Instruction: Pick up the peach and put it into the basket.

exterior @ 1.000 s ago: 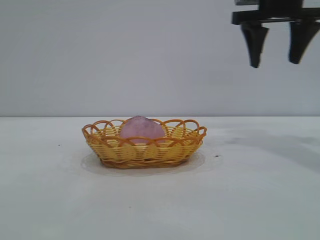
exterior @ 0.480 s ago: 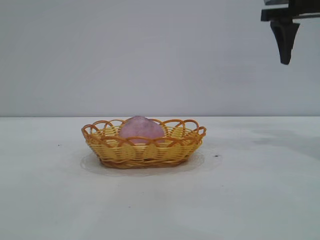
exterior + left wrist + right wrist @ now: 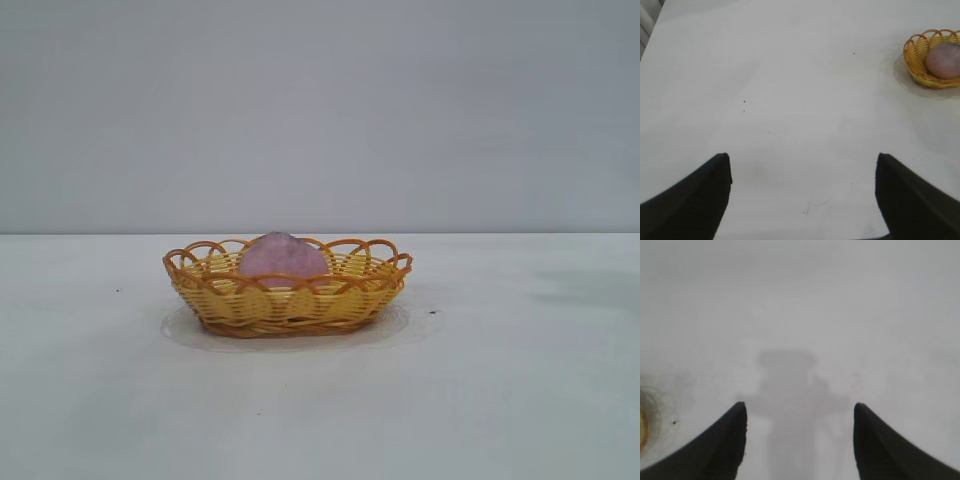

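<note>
White table (image 3: pixel 520 400): matte, bare in the foreground of the exterior view, with a few small dark specks, one just beside the basket's right end. Basket (image 3: pixel 290 300): shallow oval wicker, yellow woven sides, orange-brown looped scalloped rim; stands flat on the table a little left of centre in the exterior view, a faint round shadow around its base. Peach (image 3: pixel 284 256): rounded, dusty pink-lilac, matte; sits inside the basket, its lower part hidden by the near wall, its top rising above the rim. Grey wall behind the table, plain. Neither arm shows in the exterior view. Left end effector (image 3: pixel 802 200): seen in the left wrist view only, two dark fingers spread wide apart with bare table between them, nothing held; it hangs above the table well apart from the basket (image 3: pixel 930 57), which lies far off toward the frame's edge with the peach (image 3: pixel 944 59) inside. Right end effector (image 3: pixel 800 442): seen in the right wrist view only, two dark fingers apart with nothing between them, over bare table bearing its own soft shadow; a sliver of the basket's rim (image 3: pixel 642 430) shows at the frame's edge, off to one side.
</note>
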`<state>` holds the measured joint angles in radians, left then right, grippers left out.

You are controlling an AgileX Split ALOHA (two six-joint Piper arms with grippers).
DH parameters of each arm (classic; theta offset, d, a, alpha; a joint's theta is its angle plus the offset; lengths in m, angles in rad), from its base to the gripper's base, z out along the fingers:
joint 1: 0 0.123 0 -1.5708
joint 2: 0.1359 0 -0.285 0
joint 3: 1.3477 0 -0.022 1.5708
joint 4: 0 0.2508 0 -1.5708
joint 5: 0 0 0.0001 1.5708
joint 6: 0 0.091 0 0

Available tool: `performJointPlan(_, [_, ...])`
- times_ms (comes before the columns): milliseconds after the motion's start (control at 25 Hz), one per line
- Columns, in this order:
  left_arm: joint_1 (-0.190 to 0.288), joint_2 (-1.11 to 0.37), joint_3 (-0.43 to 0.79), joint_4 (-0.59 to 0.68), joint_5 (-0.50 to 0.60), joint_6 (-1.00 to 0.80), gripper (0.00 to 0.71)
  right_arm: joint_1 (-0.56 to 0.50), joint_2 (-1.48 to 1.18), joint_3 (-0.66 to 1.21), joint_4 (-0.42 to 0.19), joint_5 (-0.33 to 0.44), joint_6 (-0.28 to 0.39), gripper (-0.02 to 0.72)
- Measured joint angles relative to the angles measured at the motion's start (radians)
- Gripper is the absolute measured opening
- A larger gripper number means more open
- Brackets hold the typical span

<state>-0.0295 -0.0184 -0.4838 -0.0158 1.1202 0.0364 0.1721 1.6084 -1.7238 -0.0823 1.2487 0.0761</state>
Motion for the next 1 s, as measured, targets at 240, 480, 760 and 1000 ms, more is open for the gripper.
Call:
performJointPlan(240, [0.000, 0.000, 0.000, 0.000, 0.000, 0.000, 0.549, 0.000, -0.165, 0.024, -0.004, 0.008, 0.000, 0.434])
performJointPlan(480, [0.000, 0.000, 0.000, 0.000, 0.000, 0.000, 0.549, 0.000, -0.370, 0.242, -0.021, 0.010, 0.000, 0.392])
performJointPlan(760, [0.000, 0.000, 0.000, 0.000, 0.000, 0.000, 0.549, 0.000, -0.692, 0.599, -0.022, -0.021, 0.000, 0.407])
performJointPlan(1000, [0.000, 0.000, 0.000, 0.000, 0.000, 0.000, 0.549, 0.000, -1.008, 0.871, -0.015, -0.040, 0.012, 0.407])
